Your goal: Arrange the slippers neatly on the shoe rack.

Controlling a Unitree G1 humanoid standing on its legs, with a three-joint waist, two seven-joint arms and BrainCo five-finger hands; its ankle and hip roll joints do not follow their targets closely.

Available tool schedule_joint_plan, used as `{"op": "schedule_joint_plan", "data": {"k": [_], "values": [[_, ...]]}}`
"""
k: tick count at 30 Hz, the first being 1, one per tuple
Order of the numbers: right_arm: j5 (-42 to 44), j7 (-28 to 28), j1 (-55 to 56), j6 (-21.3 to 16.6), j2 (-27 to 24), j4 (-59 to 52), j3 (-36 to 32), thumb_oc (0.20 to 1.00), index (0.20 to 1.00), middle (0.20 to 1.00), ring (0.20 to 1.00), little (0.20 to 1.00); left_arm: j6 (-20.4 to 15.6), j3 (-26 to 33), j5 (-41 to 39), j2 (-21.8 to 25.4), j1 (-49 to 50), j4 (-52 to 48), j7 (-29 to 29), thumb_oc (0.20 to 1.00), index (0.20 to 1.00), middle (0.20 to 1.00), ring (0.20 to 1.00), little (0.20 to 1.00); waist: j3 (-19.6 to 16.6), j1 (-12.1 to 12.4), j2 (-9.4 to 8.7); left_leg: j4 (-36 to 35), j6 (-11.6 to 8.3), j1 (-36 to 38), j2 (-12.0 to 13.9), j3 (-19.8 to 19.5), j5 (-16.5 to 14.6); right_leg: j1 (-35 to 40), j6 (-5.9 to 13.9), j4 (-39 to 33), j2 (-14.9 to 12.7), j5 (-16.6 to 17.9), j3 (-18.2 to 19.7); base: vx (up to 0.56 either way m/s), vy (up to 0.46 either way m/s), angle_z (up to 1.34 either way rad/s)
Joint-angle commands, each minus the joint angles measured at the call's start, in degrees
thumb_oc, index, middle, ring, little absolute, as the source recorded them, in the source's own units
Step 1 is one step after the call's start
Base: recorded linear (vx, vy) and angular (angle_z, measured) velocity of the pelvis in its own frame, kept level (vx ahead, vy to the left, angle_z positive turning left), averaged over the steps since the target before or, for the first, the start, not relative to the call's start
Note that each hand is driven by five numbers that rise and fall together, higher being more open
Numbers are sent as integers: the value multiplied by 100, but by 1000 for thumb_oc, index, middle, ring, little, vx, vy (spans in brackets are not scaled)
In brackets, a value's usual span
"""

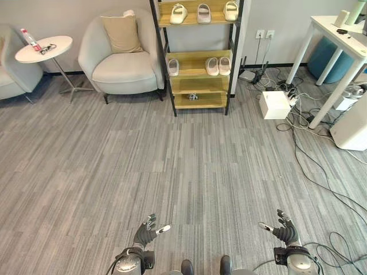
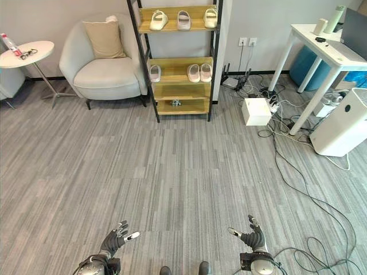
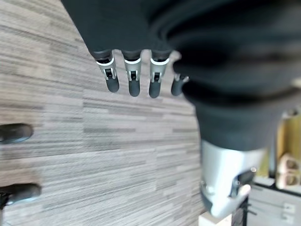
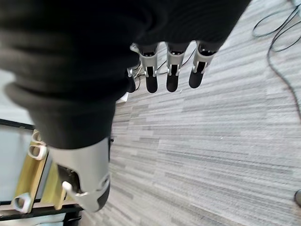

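Note:
A wooden shoe rack (image 1: 198, 63) with a black frame stands against the far wall. On its top shelf lie several pale slippers (image 1: 203, 12). The middle shelf carries one slipper (image 1: 173, 67) at the left and a pair (image 1: 218, 66) at the right. A small dark object (image 1: 193, 97) lies on a lower shelf. My left hand (image 1: 147, 232) and right hand (image 1: 284, 229) hover well above the carpet, far in front of the rack, both open with straight fingers (image 3: 133, 75) and holding nothing. The right fingers (image 4: 171, 73) also spread over bare carpet.
A beige armchair (image 1: 120, 57) with a cushion stands left of the rack, and a round side table (image 1: 45, 48) further left. A white box (image 1: 274, 105), tangled cables (image 1: 304, 123) and a white desk (image 1: 338, 51) fill the right side. A white appliance (image 2: 343, 123) stands there too.

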Motion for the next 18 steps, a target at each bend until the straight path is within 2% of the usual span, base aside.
{"op": "schedule_joint_plan", "data": {"k": [1,18], "values": [[-33,-36,-184,-199,-44,-205,97,1000,1000,1000,1000,1000,-241,54,194,117,-231,-97,97,1000,1000,1000,1000,1000,-162,-54,-132,-46,-454,14,460,-191,-328,45,650,6,-637,-348,199,8,-3,-17],[194,92,-287,-192,13,-167,236,1000,1000,1000,1000,1000,-232,174,18,42,-76,-42,77,1000,1000,1000,1000,1000,-167,-2,-150,-46,-455,92,429,-214,-376,174,632,6,-652,-407,133,2,-1,-2]]}}
